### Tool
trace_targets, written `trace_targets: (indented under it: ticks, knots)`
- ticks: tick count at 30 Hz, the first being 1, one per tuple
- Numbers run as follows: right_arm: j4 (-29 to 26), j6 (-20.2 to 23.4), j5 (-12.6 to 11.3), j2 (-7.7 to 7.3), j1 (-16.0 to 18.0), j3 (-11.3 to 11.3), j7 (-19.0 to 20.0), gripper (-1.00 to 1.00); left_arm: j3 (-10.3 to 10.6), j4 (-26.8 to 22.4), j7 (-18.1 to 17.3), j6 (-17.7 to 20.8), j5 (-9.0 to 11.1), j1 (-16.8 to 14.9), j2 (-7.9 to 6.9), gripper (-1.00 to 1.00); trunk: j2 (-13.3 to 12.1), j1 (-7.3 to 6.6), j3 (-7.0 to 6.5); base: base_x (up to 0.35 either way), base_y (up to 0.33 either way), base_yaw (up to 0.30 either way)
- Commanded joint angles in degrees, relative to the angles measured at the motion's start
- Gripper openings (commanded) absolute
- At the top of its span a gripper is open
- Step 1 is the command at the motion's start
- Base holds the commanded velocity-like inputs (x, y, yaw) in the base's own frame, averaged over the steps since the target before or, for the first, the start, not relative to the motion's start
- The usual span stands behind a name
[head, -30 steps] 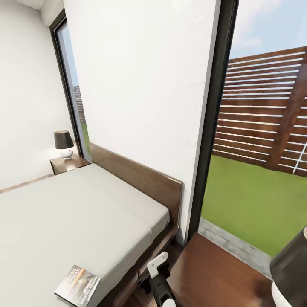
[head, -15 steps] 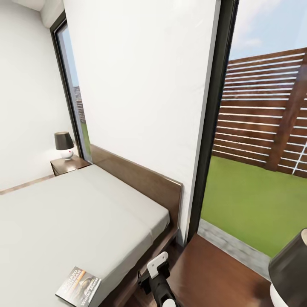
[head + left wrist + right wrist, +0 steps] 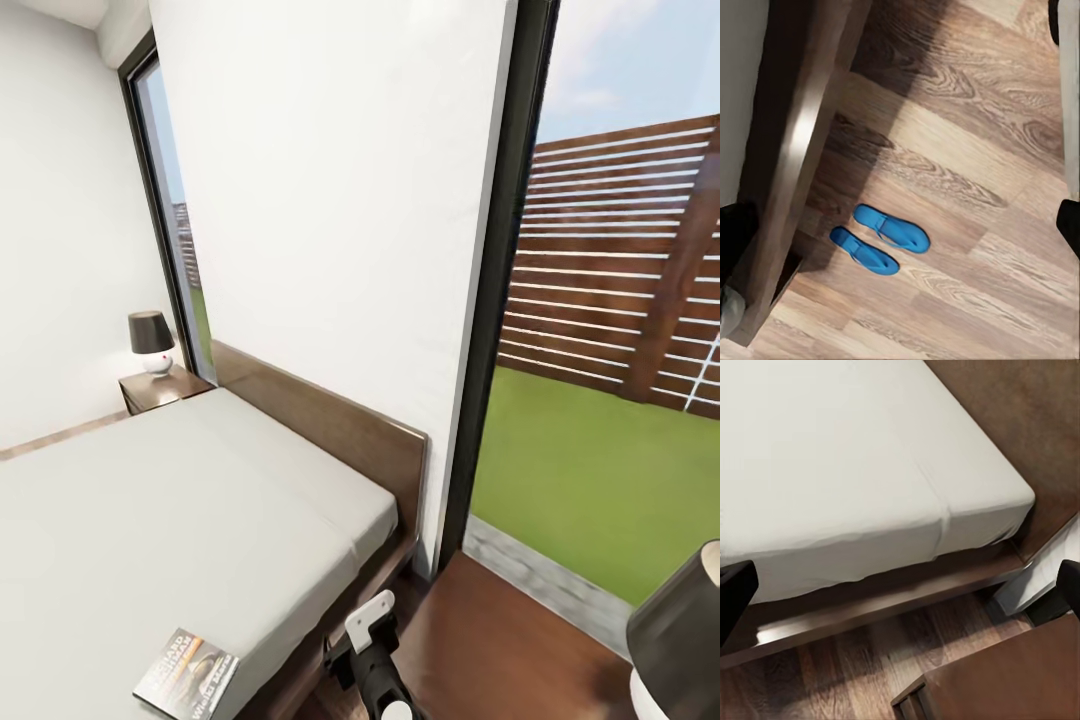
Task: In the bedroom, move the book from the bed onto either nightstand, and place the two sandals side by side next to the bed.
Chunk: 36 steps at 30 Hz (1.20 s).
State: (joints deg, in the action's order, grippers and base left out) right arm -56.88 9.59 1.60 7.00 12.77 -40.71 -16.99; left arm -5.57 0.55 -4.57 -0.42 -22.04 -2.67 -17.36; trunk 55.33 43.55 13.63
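Your right gripper hangs open above the bed edge and nightstand; the book lies on the mattress, sandals paired beside the frame.

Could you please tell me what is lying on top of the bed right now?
Only the book lies on the bed, near its near edge on the bare grey mattress. The mattress part beyond the head view's edges cannot be seen.

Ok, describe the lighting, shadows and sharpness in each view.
Head view: bright daylight through the window, flat and evenly lit mattress, book lettering soft. Left wrist view: a bright streak of glare on the bed frame, which shadows the floor beside the sandals. Right wrist view: dim under the bed, fingertips blurred.
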Motion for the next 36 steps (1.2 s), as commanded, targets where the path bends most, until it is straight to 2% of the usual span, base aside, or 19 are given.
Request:
trace_targets:
  ticks: [1, 7, 13, 17, 23, 25, 27, 31, 32, 36]
  knots:
    - [-0.1, 0.3, 0.1, -0.05, 0.1, -0.2, -0.4, 1.0, -0.5, 0.1, -0.2, -0.8, 0.9, 0.2, 0.06, 1.0, -0.4, -0.22, -0.11, 0.0, 0.0, 0.0]
    - [-0.1, -1.0, 0.0, -0.12, 0.1, -0.2, 0.7, 1.0, -0.5, 0.0, -0.2, -4.0, 8.4, 1.5, 0.56, 1.0, -2.8, -1.54, -1.19, 0.0, 0.0, 0.0]
    - [0.2, -1.5, -0.2, -0.17, 0.1, -0.2, 2.9, 1.0, -0.5, -0.1, -0.2, -5.5, 15.3, 1.8, 0.89, 1.0, -5.2, -2.86, -2.26, 0.0, 0.0, 0.0]
    - [0.4, -1.6, -0.2, -0.2, 0.0, 0.0, 3.4, 1.0, -0.5, -0.1, -0.2, -5.8, 18.8, 1.9, 1.42, 1.0, -6.8, -3.74, -2.98, 0.0, 0.0, 0.0]
    - [3.0, -1.5, -0.4, -0.18, -0.2, 0.0, 3.7, 1.0, -0.5, -0.2, -0.1, -6.2, 20.7, 2.0, 2.29, 1.0, -9.2, -5.05, -4.06, 0.0, 0.0, 0.0]
    - [4.9, -1.5, -1.1, -0.17, -0.2, 0.0, 3.7, 1.0, -0.6, -0.2, -0.1, -6.3, 21.0, 2.0, 2.48, 1.0, -10.0, -5.49, -4.42, 0.0, 0.0, 0.0]
    - [7.4, -1.6, -3.0, -0.16, -0.2, 0.0, 3.8, 1.0, -0.6, -0.2, -0.1, -6.4, 21.2, 2.0, 2.64, 1.0, -10.8, -5.93, -4.78, 0.0, 0.0, 0.0]
    - [13.0, -1.6, -8.3, -0.19, -0.3, -0.2, 3.8, 1.0, -0.6, -0.2, -0.1, -6.9, 21.4, 2.0, 2.85, 1.0, -12.4, -6.81, -5.5, 0.0, 0.0, 0.0]
    - [13.0, -1.6, -8.3, -0.19, -0.3, -0.2, 3.8, 1.0, -0.6, -0.2, -0.1, -6.9, 21.4, 2.0, 2.85, 1.0, -12.8, -7.03, -5.68, 0.0, 0.0, 0.0]
    - [18.1, -1.7, -12.1, -0.22, -0.3, -0.2, 3.8, 1.0, -0.7, -0.2, -0.1, -7.4, 22.0, 1.9, 2.95, 1.0, -14.4, -7.91, -6.39, 0.0, 0.0, 0.0]
